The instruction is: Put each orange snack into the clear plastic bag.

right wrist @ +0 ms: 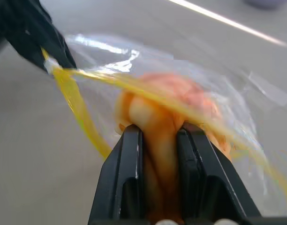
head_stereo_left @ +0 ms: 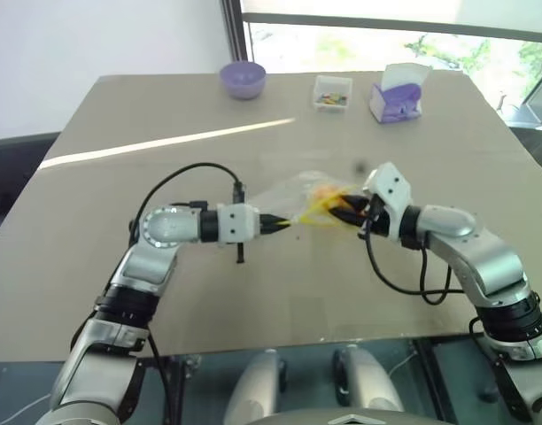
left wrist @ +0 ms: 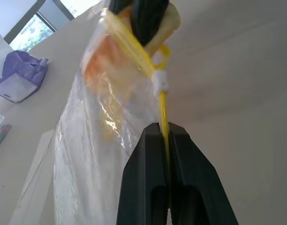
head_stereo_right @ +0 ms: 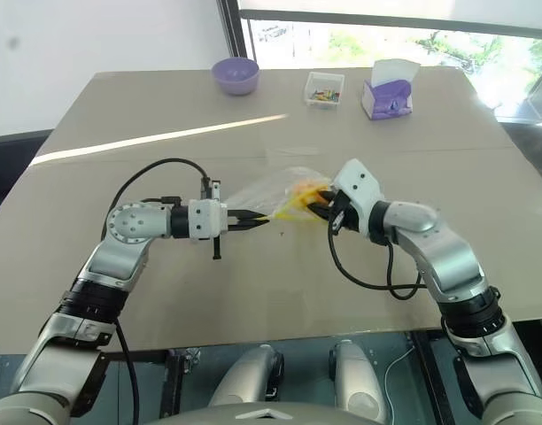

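Above the tan table (head_stereo_left: 165, 115), the crinkly clear plastic bag (head_stereo_right: 271, 190) is held taut by its yellow seal strip (left wrist: 163, 110), pinched in the closed left gripper (left wrist: 168, 140), so that the round orange bun (right wrist: 164, 112), clamped in the right gripper (right wrist: 158, 136), can be pushed through its mouth.

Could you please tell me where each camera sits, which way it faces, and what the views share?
Left and right eye views: on the head, looking forward and down over both arms and the table.
Left wrist view: along the left hand, shut on the clear plastic bag at its yellow seal.
Right wrist view: along the right hand, pinching the orange snack at the bag's mouth.
Both wrist views share bag and snack.
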Action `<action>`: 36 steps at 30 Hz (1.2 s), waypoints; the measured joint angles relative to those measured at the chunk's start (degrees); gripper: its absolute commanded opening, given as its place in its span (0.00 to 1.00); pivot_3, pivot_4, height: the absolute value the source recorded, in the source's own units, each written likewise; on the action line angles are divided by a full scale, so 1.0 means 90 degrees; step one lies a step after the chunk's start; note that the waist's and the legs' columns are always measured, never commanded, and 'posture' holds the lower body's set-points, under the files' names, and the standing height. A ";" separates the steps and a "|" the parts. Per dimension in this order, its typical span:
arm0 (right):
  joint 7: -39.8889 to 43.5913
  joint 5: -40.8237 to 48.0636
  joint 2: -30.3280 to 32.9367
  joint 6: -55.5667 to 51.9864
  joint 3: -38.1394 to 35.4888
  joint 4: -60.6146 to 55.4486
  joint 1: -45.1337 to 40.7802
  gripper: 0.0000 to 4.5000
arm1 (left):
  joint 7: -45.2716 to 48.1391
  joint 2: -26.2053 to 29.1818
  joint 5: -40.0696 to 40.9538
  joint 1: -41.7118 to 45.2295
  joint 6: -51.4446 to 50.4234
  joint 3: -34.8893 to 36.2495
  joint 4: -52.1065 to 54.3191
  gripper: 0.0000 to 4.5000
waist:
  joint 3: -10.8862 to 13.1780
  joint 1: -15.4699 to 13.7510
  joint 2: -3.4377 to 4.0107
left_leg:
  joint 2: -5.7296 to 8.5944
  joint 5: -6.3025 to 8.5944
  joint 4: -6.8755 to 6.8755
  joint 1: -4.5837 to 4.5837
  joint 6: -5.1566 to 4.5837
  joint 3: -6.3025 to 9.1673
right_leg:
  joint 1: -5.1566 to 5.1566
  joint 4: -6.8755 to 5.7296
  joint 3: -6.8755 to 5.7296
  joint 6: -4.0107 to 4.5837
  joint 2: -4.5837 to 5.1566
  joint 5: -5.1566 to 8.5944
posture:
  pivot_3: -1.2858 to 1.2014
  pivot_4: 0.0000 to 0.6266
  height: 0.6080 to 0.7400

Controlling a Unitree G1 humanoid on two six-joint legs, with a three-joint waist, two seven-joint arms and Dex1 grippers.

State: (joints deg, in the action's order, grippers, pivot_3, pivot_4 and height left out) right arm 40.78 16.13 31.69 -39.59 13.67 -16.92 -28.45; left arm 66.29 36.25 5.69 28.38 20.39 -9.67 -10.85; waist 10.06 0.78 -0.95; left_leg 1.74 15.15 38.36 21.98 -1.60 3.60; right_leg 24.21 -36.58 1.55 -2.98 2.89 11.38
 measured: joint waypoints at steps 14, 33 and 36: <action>-0.0401 -0.0656 -0.0806 0.0322 0.0329 0.0815 -0.0464 0.34 | 0.0037 -0.0097 -0.0008 0.0095 0.0383 -0.0186 -0.0326 0.00 | 0.0000 0.0014 0.0000 | 0.0000 0.0000 -0.0002 0.0001 0.0000 0.0000 | 0.0005 -0.0002 0.0000 0.0000 -0.0002 0.0000 | 0.52 0.24 1.00; 0.0203 -0.0309 -0.0117 0.1438 -0.0639 -0.0089 0.0510 0.57 | -0.0461 -0.0313 0.0199 0.0656 -0.0412 0.0274 -0.1210 0.00 | 0.0001 0.0012 0.0000 | 0.0002 0.0000 -0.0002 0.0005 -0.0001 0.0001 | 0.0006 0.0002 -0.0002 -0.0001 -0.0002 0.0000 | 0.52 0.24 1.00; 0.0271 -0.0228 -0.0022 0.1587 -0.0830 -0.0391 0.0690 0.24 | -0.0463 -0.0323 0.0199 0.0734 -0.0424 0.0281 -0.1255 0.00 | 0.0001 0.0020 0.0000 | -0.0001 0.0001 -0.0003 0.0003 -0.0001 0.0001 | 0.0006 0.0000 -0.0002 -0.0001 -0.0005 0.0000 | 0.52 0.24 1.00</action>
State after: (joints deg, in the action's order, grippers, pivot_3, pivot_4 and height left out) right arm 43.21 14.08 31.49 -25.31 6.20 -20.43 -22.25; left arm 62.13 33.35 7.48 34.98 16.57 -7.14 -22.14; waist 10.06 0.96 -0.95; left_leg 1.73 15.15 38.33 22.01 -1.61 3.61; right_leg 24.26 -36.58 1.53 -2.99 2.84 11.38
